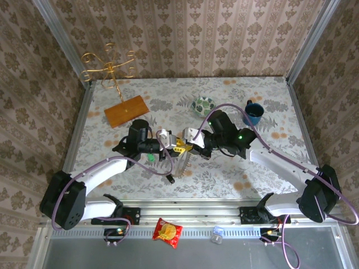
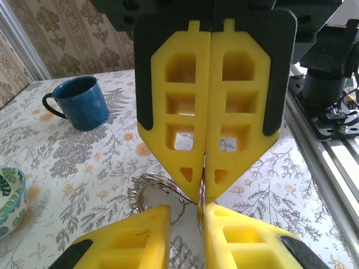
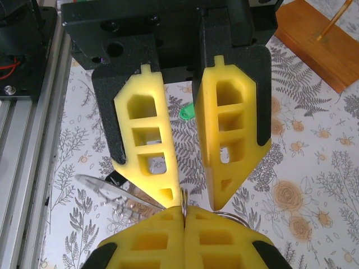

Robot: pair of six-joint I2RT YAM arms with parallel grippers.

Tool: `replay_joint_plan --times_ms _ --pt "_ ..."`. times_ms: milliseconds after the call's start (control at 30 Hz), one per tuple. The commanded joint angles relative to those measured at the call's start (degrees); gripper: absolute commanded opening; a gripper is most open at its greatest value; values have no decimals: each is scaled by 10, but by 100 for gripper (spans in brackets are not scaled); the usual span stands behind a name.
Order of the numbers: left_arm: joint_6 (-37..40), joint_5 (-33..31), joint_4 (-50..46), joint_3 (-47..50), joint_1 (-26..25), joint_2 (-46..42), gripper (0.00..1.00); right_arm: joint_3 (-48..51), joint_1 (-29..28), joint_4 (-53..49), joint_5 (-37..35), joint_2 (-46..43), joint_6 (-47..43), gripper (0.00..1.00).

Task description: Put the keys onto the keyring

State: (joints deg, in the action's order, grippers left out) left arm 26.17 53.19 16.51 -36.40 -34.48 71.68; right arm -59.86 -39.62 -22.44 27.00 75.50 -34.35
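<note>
From above, the left claw (image 1: 179, 148) and the right claw (image 1: 189, 146) meet tip to tip over the middle of the flowered table (image 1: 269, 95). From this height I cannot tell how either pair of fingers stands. A silvery toothed piece (image 1: 179, 163) trails from the meeting point toward the arms' bases. The green key (image 1: 150, 158) lies on the table behind the left claw, beside its wrist. Beyond the right claw sits a patterned bowl (image 1: 203, 105), with a blue mug (image 1: 253, 113) off to that claw's outer side. Well beyond the left claw stands a gold wire stand (image 1: 109, 70) on a wooden base (image 1: 126, 111).

In the left wrist view, the left claw (image 2: 187, 212) comes up from the bottom edge with its yellow fingers spread. The keyring (image 2: 154, 178), a silver coiled ring, lies partly in that gap, its wire close against the right-hand finger; I cannot tell whether they touch. Facing it, the right claw (image 2: 203, 186) has its fingers pressed together, the tips pinching the ring's wire. The mug (image 2: 78, 103) and the bowl (image 2: 11, 199) lie off to the left of the claws.

In the right wrist view, the right claw (image 3: 183, 212) is pressed together and nips the thin wire of the keyring (image 3: 183, 196) at its tips. Opposite, the left claw (image 3: 194, 196) stands spread, one tip on either side of that wire. Through its gap the green key (image 3: 185, 113) shows on the table beyond. The toothed piece (image 3: 109, 190) juts left of the tips.
</note>
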Motion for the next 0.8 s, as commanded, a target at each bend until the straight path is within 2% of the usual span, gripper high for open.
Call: replay_joint_plan --times_ms 0,100,200,300,333,400,500,567,667,767 --pt "-2 17 2 -19 -5 7 17 -22 -8 -4 -3 7 -11 0" --pt "-4 19 2 -21 -5 9 3 -24 -10 -4 2 10 -9 0" --pt "-15 14 8 -20 -6 8 0 -23 -9 -5 -2 8 0 0" --pt "-54 -39 19 -14 -7 -2 0 -2 3 17 -35 -20 29 27" --pt "-83 -78 22 -13 -12 -7 0 11 11 28 -48 -38 45 34" --pt "-135 -175 8 -23 -30 -16 0 34 29 44 -52 -78 73 41" --pt "-205 -318 -75 -71 -68 -25 0 66 37 54 -40 -133 101 43" --pt "-259 -396 -138 -108 -88 -22 0 85 23 67 -18 -151 123 41" --pt "-346 -449 -206 -146 -106 -17 0 109 -18 97 -6 -149 151 37" --pt "-428 -480 -253 -178 -122 -14 0 146 -49 174 -35 -137 182 30"
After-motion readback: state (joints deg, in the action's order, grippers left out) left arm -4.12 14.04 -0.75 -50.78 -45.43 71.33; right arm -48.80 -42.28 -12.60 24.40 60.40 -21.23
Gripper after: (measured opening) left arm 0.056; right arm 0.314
